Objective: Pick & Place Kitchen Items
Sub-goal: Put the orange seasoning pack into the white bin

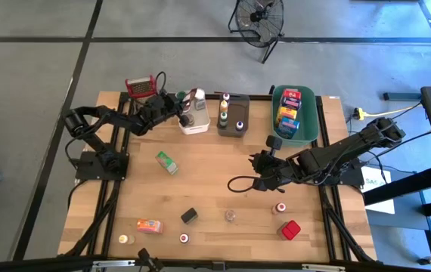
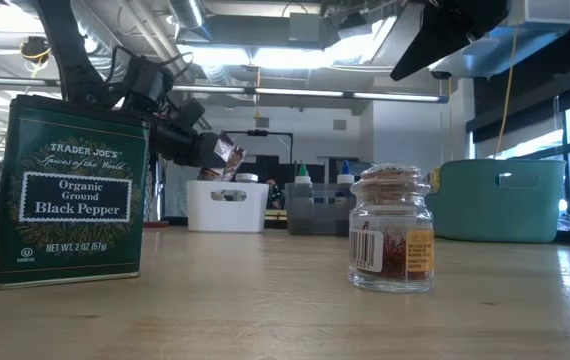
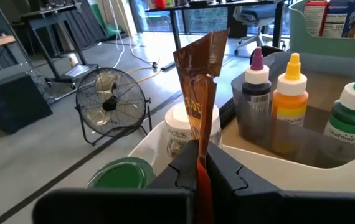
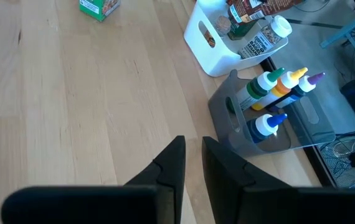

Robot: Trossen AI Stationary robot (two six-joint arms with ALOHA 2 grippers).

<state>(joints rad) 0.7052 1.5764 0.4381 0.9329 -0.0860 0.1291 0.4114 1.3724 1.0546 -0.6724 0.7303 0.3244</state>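
My left gripper [image 3: 199, 163] is over the white tub [image 1: 193, 125] at the table's far side, shut on a brown foil sachet [image 3: 197, 74]. The sachet also shows in the low view, just above the white tub [image 2: 227, 205]. Inside the tub stand a white-capped jar [image 3: 184, 127] and a green-lidded jar [image 3: 123, 174]. My right gripper [image 4: 193, 155] hangs above bare wood at mid-table, near the grey tub [image 4: 258, 118]; it is open by a narrow gap with nothing between its fingers. Loose kitchen items rest on the table, among them a green box [image 1: 167, 162] and a red box [image 1: 290, 230]. My left gripper pinches the sachet's lower end [image 3: 200, 155] between its two fingers. The fingers come nearly level from the table's left side. The sachet stands upright above them, crumpled at its top edge [image 3: 205, 43], and is held above the white tub's rim.
The grey tub [image 1: 232, 119] holds dropper bottles; the green tub [image 1: 295, 113] holds boxes. A red-topped grater [image 1: 140, 85] stands at the far left. An orange box [image 1: 150, 225], a black item [image 1: 189, 216] and small jars [image 1: 280, 208] lie near the front, with a pepper tin [image 2: 70, 190] and spice jar [image 2: 392, 230].
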